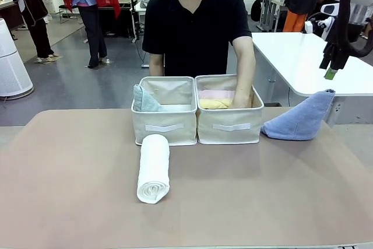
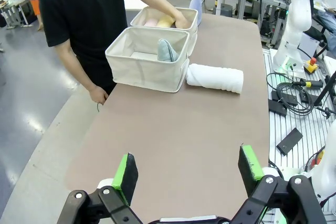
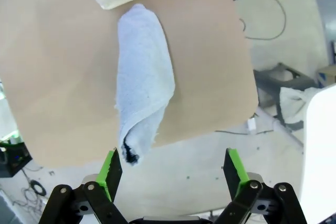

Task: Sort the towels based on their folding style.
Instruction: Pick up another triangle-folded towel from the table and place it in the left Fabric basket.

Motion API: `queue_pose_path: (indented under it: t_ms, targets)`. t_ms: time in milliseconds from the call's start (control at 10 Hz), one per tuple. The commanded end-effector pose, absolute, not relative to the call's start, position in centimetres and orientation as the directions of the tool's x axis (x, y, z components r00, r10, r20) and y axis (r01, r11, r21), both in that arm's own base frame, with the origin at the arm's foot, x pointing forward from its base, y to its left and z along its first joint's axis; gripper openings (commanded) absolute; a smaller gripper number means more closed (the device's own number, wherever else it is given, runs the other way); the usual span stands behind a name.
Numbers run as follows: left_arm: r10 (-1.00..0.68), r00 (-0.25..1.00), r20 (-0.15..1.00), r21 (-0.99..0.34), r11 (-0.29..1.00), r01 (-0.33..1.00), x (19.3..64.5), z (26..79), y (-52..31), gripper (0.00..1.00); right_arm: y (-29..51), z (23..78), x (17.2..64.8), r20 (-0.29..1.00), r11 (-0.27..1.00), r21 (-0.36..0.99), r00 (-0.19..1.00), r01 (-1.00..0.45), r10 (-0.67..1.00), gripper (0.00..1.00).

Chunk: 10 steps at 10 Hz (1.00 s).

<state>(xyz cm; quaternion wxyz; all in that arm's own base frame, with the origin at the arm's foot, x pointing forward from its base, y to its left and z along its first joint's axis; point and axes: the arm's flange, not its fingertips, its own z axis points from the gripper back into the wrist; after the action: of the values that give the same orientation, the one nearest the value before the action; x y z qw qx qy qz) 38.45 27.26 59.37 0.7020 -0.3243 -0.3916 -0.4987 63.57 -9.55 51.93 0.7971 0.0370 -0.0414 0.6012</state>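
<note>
A white rolled towel (image 1: 154, 168) (image 2: 215, 77) lies on the table in front of the left cream basket (image 1: 164, 125). That basket holds a pale mint cone towel (image 1: 145, 100) (image 2: 166, 51). The right basket (image 1: 228, 126) holds a pink towel (image 1: 217, 94) and a yellow towel (image 1: 214, 104), with the person's hand (image 1: 240, 98) reaching in beside them. A periwinkle blue cone towel (image 1: 300, 122) (image 3: 144, 82) lies just right of the baskets. High above it, my right gripper (image 1: 331, 68) (image 3: 173, 165) hangs open and empty. My left gripper (image 2: 188, 169) is open and empty over the table's near left part.
The tan table mat (image 1: 262, 196) has free room in front and to the left. A white table (image 1: 303, 56) stands at the back right. In the left wrist view, cables and a robot base (image 2: 294, 51) lie beside the table.
</note>
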Motion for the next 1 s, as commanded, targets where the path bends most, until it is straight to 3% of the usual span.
queue_pose_path:
  t_ms: [0,100,200,400,600,900]
  targets:
    - [-0.448,0.175,0.877,-0.049,0.278,0.959,38.3,59.4,27.5,1.0,-9.7,52.3,64.0,0.087,0.224,0.049,0.228,-0.973,0.97,1.0]
    - [-0.448,0.175,0.877,-0.049,0.278,0.959,38.3,59.4,27.5,1.0,-9.4,53.1,63.7,0.036,0.43,0.093,0.434,-0.898,0.9,1.0]
    - [-0.448,0.175,0.877,-0.049,0.278,0.959,38.3,59.4,27.5,1.0,-9.6,51.5,63.9,0.111,0.261,0.023,0.262,-0.965,0.959,1.0]
    - [-0.448,0.175,0.877,-0.049,0.278,0.959,38.3,59.4,27.5,1.0,-9.7,51.8,63.6,0.094,0.316,0.049,0.319,-0.948,0.943,1.0]
    - [-0.448,0.175,0.877,-0.049,0.278,0.959,38.3,59.4,27.5,1.0,-8.1,50.8,60.6,-0.003,0.236,-0.017,0.236,-0.972,0.972,1.0]
    - [-0.448,0.175,0.877,-0.049,0.278,0.959,38.3,59.4,27.5,1.0,-8.1,50.0,59.1,-0.013,0.203,-0.04,0.203,-0.978,0.979,1.0]
